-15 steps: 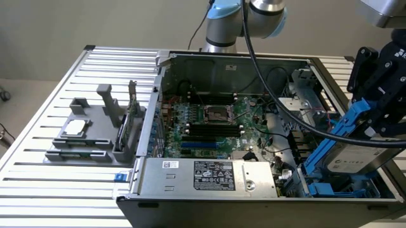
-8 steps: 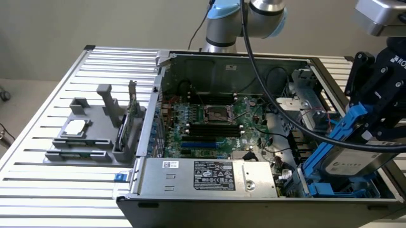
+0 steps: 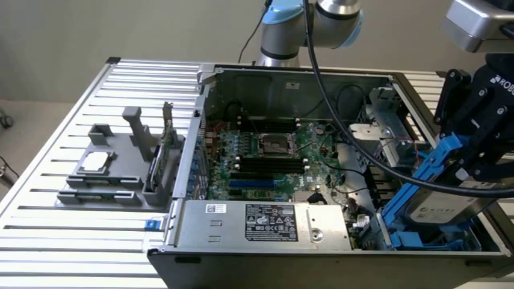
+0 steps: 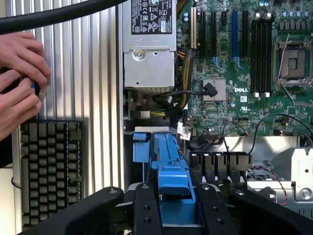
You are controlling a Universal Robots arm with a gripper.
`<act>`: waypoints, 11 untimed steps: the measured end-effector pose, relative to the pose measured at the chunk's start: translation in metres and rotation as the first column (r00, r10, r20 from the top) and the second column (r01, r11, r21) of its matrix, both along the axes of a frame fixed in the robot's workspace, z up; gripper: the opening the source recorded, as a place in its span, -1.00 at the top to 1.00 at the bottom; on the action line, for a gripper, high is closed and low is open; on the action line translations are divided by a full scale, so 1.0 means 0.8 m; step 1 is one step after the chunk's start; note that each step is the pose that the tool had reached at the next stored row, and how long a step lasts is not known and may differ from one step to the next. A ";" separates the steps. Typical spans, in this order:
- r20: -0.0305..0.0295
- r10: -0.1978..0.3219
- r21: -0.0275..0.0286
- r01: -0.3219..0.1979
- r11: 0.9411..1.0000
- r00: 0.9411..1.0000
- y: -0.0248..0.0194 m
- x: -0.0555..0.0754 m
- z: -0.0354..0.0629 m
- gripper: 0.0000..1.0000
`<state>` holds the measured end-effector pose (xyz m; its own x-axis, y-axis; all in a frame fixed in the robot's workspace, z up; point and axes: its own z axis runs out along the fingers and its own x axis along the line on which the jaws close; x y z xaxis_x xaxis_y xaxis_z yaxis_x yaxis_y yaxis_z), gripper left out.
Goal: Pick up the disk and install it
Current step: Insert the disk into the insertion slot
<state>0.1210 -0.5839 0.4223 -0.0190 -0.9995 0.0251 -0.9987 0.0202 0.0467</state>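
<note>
Nearest, claw [image 4: 173, 215] clamped across the blue carrier [image 4: 171, 164] of the disk [image 3: 437, 208], edges gripped, likely to keep the labelled face clear. Disk tilted over the blue drive bay [image 3: 413, 239] in the corner of the case [image 3: 321, 268] on the exterior view's right, seemingly angled for entry. Beyond, power supply [image 3: 273, 224], then motherboard [image 3: 265, 159]. Outside the case, a person's hands [image 4: 19, 83] near a keyboard [image 4: 51, 171] by the tabletop [image 4: 98, 73].

Silver-and-blue arm [image 3: 283, 36], black end effector [image 4: 177, 208]
</note>
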 end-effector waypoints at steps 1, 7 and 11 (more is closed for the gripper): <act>0.000 0.004 0.000 -0.004 1.000 1.000 0.0000 0.000 0.000 0.35; 0.005 0.018 0.000 -0.018 1.000 1.000 -0.0001 -0.001 -0.001 0.35; 0.015 0.018 0.000 -0.018 1.000 1.000 -0.0001 -0.002 -0.006 0.35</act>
